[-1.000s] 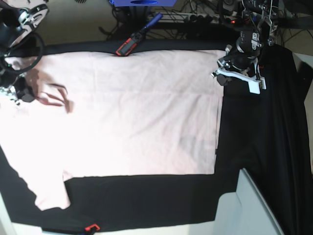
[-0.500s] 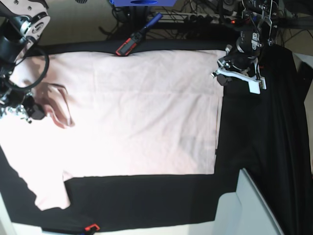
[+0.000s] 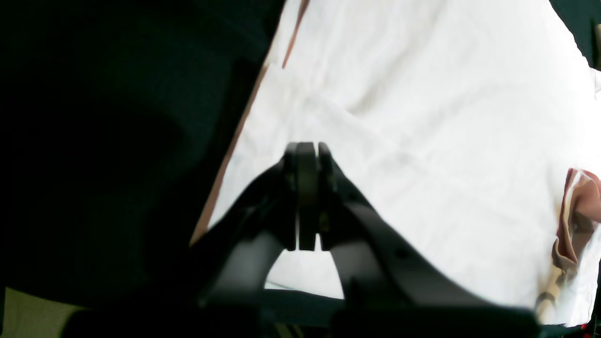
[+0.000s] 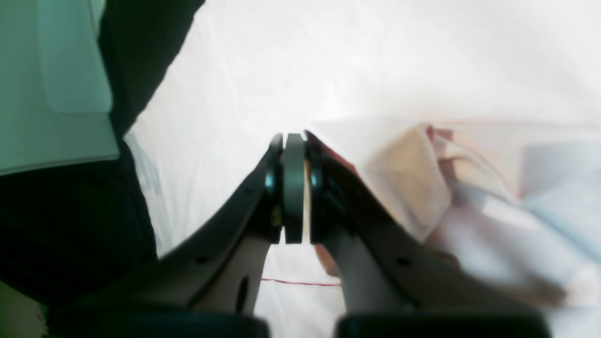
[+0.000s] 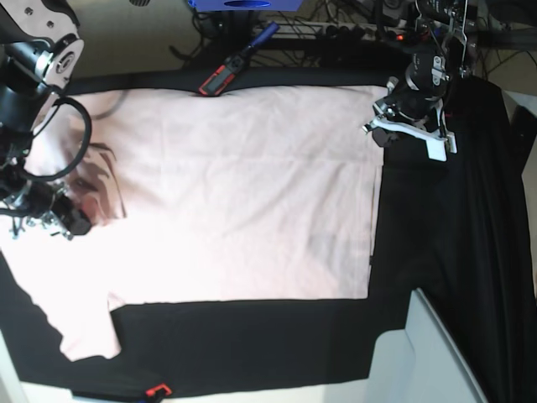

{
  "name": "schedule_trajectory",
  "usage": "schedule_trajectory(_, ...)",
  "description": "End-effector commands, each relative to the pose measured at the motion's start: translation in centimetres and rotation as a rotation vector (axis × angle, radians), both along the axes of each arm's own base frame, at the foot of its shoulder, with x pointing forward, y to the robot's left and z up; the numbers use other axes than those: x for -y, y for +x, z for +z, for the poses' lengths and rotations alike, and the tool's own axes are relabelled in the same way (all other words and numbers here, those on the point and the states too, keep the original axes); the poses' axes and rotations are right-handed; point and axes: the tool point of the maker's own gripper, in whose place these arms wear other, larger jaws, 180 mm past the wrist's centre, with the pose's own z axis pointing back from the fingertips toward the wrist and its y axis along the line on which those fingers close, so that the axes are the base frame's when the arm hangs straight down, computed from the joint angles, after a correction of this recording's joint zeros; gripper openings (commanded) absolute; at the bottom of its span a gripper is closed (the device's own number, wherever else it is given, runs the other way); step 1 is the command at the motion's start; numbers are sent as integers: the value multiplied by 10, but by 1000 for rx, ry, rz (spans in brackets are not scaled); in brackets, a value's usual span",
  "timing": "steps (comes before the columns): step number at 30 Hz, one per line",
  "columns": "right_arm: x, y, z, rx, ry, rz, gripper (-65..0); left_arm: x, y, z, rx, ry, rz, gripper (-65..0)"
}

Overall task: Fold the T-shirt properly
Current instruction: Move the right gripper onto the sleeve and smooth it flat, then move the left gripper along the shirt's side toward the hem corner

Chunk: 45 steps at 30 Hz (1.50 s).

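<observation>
The pale pink T-shirt lies spread flat on the black table cloth, plain side up, with one sleeve at the front left. My right gripper is at the shirt's left end, shut on a raised fold of the shirt by the collar. In the right wrist view the pink cloth bunches beside the closed fingers. My left gripper is shut over the shirt's far right corner. In the left wrist view it hangs above flat cloth with nothing seen in it.
A red and black tool with a blue handle lies at the back edge, touching the shirt's far hem. A pale panel stands at the front right. A small red and black item lies at the front edge. Cables crowd the back.
My right gripper has moved toward the front along the shirt's left end, and the fold by the collar has come with it. The left arm has not moved.
</observation>
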Motion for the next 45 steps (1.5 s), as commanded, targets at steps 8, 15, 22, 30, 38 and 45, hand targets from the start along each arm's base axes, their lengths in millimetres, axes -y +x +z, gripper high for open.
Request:
schedule_trajectory(8,43,41,35,195,-148,-106,-402,-1,3,5,20,3,-7,-650)
schedule_trajectory(15,83,39,51,290,-365,-77,-445,-2,2,6,20,5,-12,-650)
schedule_trajectory(22,114,-4,53,230,-556,79,-611,-1,12,4,40,219,-128,-650)
schedule_trajectory(30,146,-23,66,234,-591,1,-650,25,38,12,101,294,-174,-650)
schedule_trajectory(38,156,-3,73,229,-642,19,-650,20,88,29,177,306,-145,-618)
schedule_trajectory(45,148,49,50,134,-840,173,-489,-6,119,11,78,289,-84,-489)
